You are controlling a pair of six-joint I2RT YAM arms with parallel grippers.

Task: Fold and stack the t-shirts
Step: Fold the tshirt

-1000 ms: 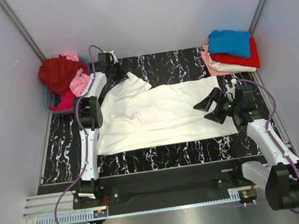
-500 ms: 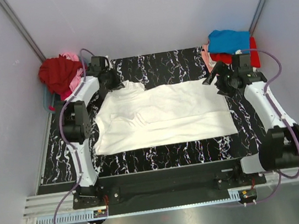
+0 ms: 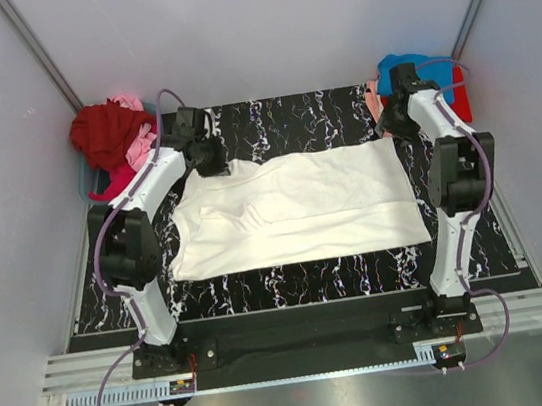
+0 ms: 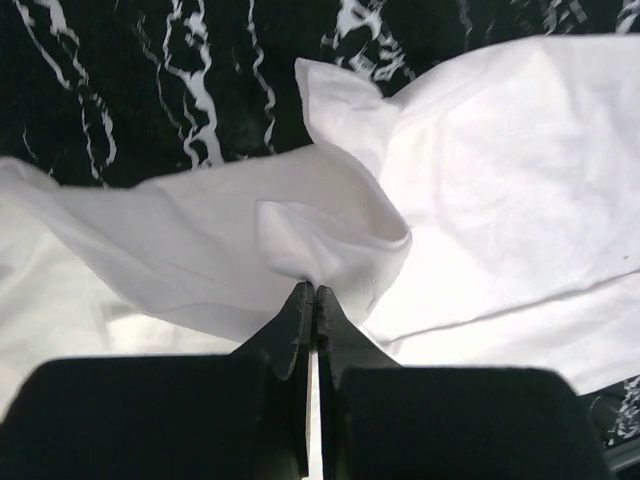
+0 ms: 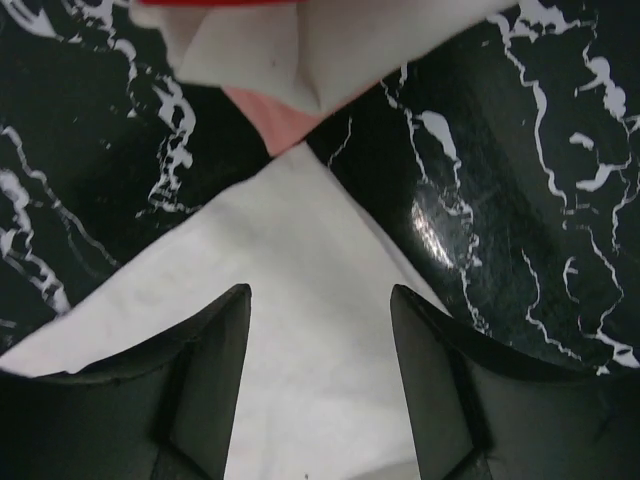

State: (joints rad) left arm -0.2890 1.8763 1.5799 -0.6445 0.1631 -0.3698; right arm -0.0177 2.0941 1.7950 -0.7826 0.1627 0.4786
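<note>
Now spread flat: white t-shirt (image 3: 302, 209) on the black marbled table (image 3: 319, 115)
Left gripper (image 4: 312, 290) pinches its far-left edge; right gripper (image 5: 320, 296) hangs spread over its far-right corner

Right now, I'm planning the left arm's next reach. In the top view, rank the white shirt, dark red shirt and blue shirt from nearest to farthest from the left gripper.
1. The white shirt, spread mid-table, with its far-left corner pinched in the left gripper.
2. The dark red shirt, heaped at the far left.
3. The blue shirt, folded at the far right.
</note>
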